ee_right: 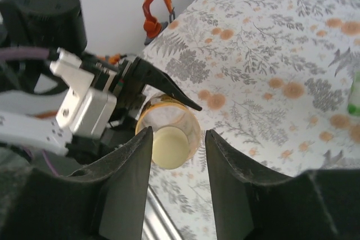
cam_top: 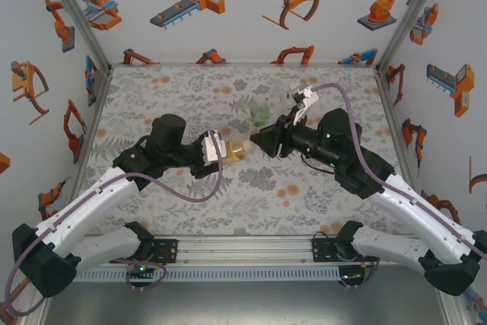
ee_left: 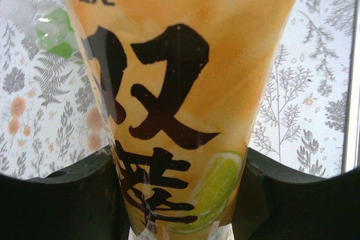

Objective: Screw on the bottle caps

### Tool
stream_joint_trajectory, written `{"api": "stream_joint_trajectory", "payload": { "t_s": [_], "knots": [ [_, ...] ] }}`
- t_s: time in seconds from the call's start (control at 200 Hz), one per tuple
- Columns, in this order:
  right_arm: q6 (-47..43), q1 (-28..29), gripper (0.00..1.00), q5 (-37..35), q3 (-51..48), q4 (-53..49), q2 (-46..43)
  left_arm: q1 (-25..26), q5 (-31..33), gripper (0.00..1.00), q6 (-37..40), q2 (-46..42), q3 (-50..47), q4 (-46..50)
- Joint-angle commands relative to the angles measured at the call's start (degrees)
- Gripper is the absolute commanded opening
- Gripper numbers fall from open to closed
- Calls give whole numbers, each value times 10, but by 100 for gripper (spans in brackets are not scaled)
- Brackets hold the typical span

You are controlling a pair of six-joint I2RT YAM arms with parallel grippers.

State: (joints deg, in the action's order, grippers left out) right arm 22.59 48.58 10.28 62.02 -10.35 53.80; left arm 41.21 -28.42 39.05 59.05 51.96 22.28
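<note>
My left gripper (cam_top: 218, 150) is shut on the amber bottle (cam_top: 238, 148), whose yellow label (ee_left: 185, 82) with black characters and a lime picture sits between the dark fingers (ee_left: 84, 200). The bottle lies tilted, its top pointing at my right gripper (cam_top: 259, 141). In the right wrist view a pale yellow cap (ee_right: 171, 147) sits on the bottle's mouth, inside the open right gripper (ee_right: 178, 133). The left finger (ee_right: 135, 161) is close beside the cap and the right finger stands apart from it. A green-tinted bottle (cam_top: 260, 116) stands just behind.
The floral table cloth (cam_top: 190, 89) runs to white walls with robot stickers at the back and sides. A metal rail (cam_top: 243, 249) lines the near edge. A green bottle (ee_left: 56, 37) stands on the cloth beyond the held one, and green plastic (ee_right: 355, 94) shows at the right edge.
</note>
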Motion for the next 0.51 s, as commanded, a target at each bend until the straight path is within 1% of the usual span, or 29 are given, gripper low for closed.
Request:
{"api": "stream_joint_trajectory", "payload": {
  "t_s": [0.0, 0.125, 0.315, 0.375, 0.501],
  "knots": [
    [-155, 4, 43, 87, 11, -8, -20, 2, -70, 0, 19, -11, 5, 6],
    [-248, 3, 45, 148, -1, -9, -36, 1, -94, 0, 25, -7, 9, 15],
    [-385, 4, 50, 243, 7, -58, -42, 1, -130, 0, 35, -3, 13, 30],
    [-417, 4, 52, 258, 10, -71, -41, 1, -143, 0, 39, 0, 15, 35],
    [-452, 4, 54, 266, 25, -101, -27, 1, -159, 0, 45, 7, 20, 48]
  ]
}}
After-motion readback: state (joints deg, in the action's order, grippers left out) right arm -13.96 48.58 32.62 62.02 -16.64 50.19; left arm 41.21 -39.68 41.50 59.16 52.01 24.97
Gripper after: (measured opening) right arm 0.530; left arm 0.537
